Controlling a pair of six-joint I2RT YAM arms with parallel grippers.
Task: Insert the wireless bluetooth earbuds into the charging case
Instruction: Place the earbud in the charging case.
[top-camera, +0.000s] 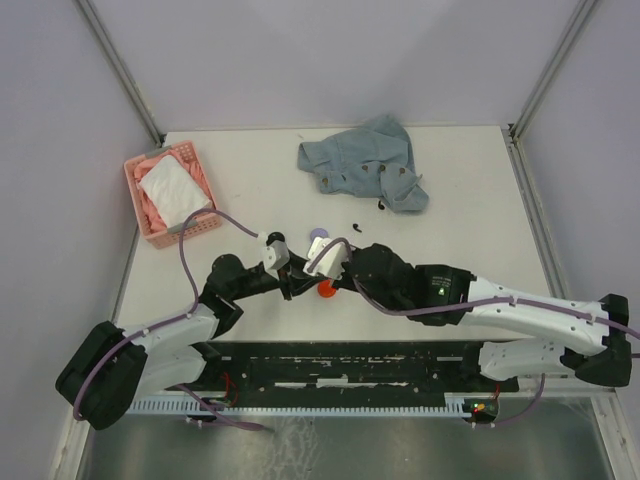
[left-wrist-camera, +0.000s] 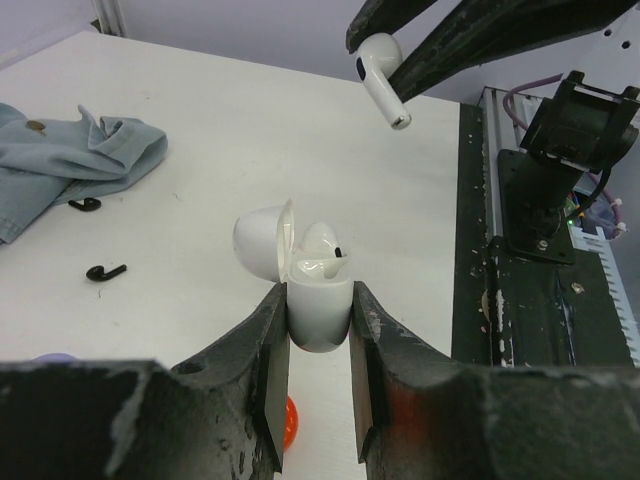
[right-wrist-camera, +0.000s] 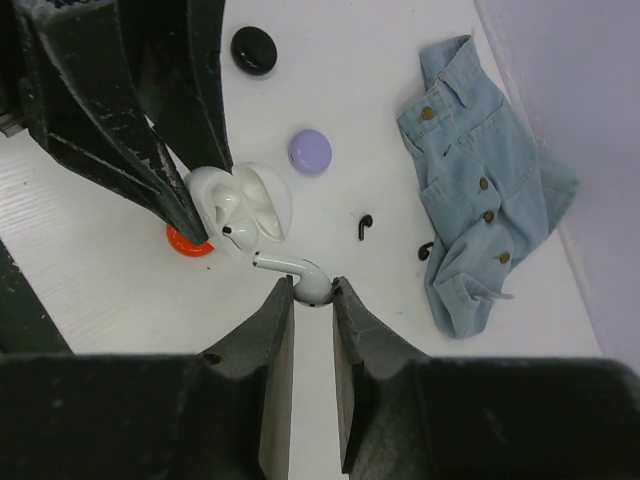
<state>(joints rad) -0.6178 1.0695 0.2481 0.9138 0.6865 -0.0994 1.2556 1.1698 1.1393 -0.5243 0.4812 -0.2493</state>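
My left gripper (left-wrist-camera: 320, 298) is shut on the open white charging case (left-wrist-camera: 320, 318). Its lid (left-wrist-camera: 262, 243) is tipped back and one white earbud (left-wrist-camera: 322, 262) sits inside. My right gripper (right-wrist-camera: 313, 290) is shut on a second white earbud (right-wrist-camera: 300, 272), held by its head with the stem pointing at the case (right-wrist-camera: 240, 205), just beside and above it. That earbud also shows in the left wrist view (left-wrist-camera: 380, 75). Two black earbuds (right-wrist-camera: 364, 226) (right-wrist-camera: 424, 250) lie on the table near the shirt. Both grippers meet at the table's middle front (top-camera: 305, 275).
An orange round case (right-wrist-camera: 188, 243) lies under the left fingers. A lilac case (right-wrist-camera: 310, 151) and a black case (right-wrist-camera: 253, 48) lie farther off. A denim shirt (top-camera: 365, 163) lies at the back. A pink basket (top-camera: 170, 195) with cloths stands back left.
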